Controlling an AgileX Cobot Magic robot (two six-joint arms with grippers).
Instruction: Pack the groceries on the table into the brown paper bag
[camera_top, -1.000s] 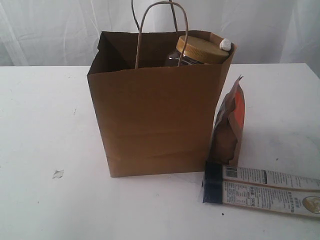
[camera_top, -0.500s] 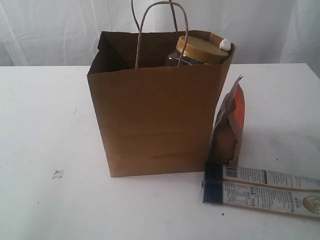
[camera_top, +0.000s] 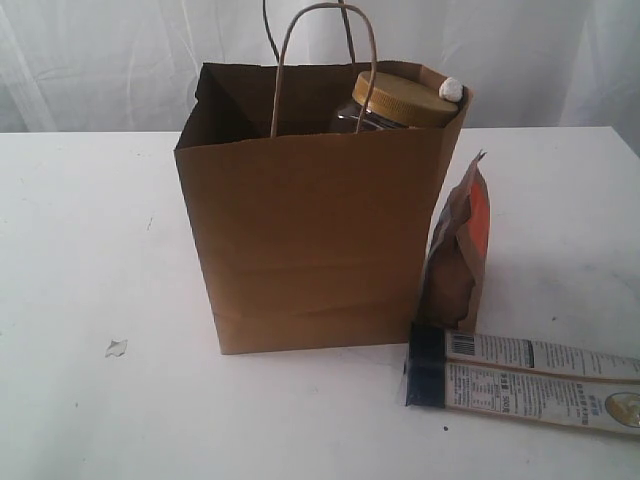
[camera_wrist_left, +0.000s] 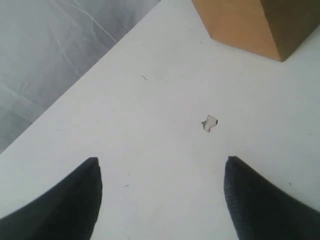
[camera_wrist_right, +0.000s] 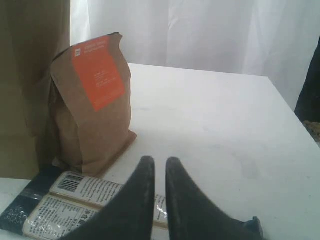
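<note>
The brown paper bag (camera_top: 310, 240) stands upright on the white table (camera_top: 80, 220). A gold-lidded clear jar (camera_top: 400, 97) and a white bottle cap (camera_top: 452, 88) show at its open top. The brown-orange pouch (camera_top: 460, 250) stands against the bag's right side, and the long white-blue packet (camera_top: 530, 380) lies flat in front of it. My right gripper (camera_wrist_right: 160, 160) is shut and empty, well above the table on the packet's near side. My left gripper (camera_wrist_left: 162, 159) hangs open over bare table, apart from the bag's corner (camera_wrist_left: 250, 25). The can and carton are hidden. Neither gripper shows in the exterior view.
A small torn paper scrap (camera_top: 116, 348) lies on the table left of the bag, ahead of the left fingers (camera_wrist_left: 210, 123). White curtains hang behind the table. The table's far edge runs close behind the bag.
</note>
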